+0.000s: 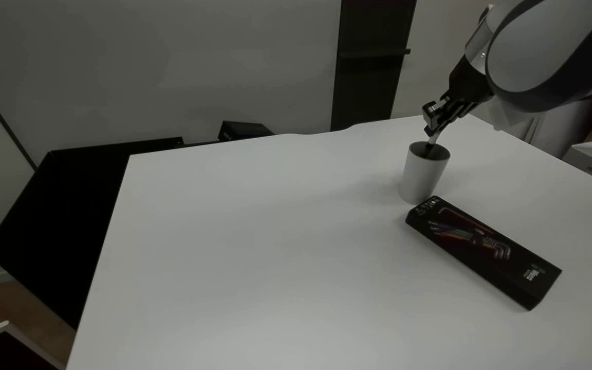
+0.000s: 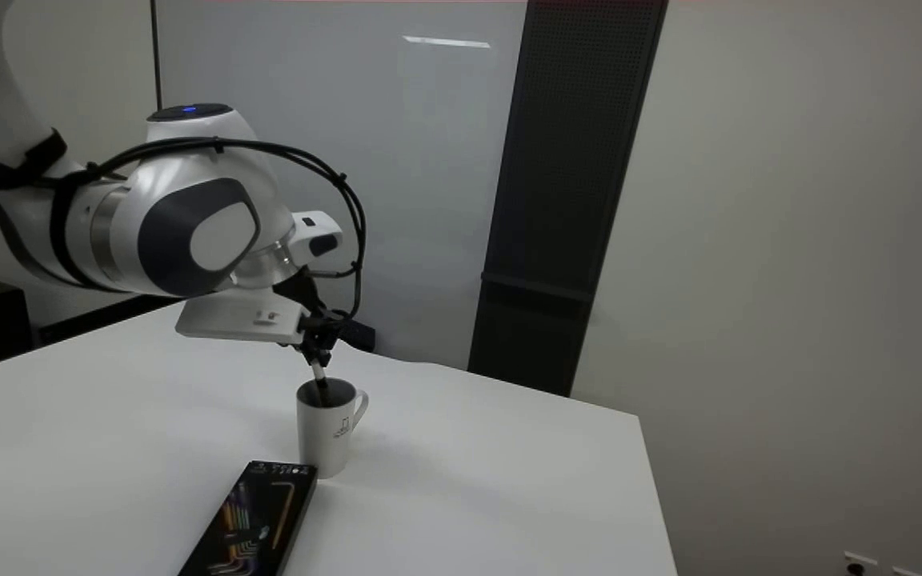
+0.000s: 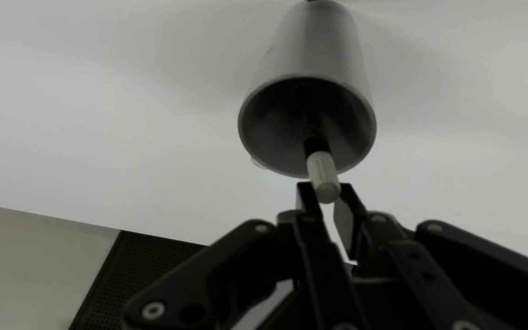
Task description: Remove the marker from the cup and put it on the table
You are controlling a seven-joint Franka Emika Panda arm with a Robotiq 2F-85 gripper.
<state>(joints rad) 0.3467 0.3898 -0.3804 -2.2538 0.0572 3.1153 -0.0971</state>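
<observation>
The cup (image 1: 422, 177) is a light-grey mug standing upright on the white table (image 1: 244, 236). In an exterior view the cup (image 2: 323, 438) shows its handle and a small print. The marker has a whitish end (image 3: 321, 169) and a dark lower part. Its dark part is inside the cup (image 3: 319, 50), and its pale end sticks out above the rim. My gripper (image 3: 324, 193) is shut on the pale end, with a fingertip on each side. In both exterior views the gripper (image 1: 432, 126) (image 2: 317, 357) is just above the cup. The marker's lower tip is hidden in the cup.
A flat black box with tool pictures (image 1: 481, 252) lies right beside the cup's base; it also shows in an exterior view (image 2: 253, 520). Black furniture (image 1: 59, 221) stands beyond a table edge. A wall and a dark panel (image 2: 565, 200) are behind the table.
</observation>
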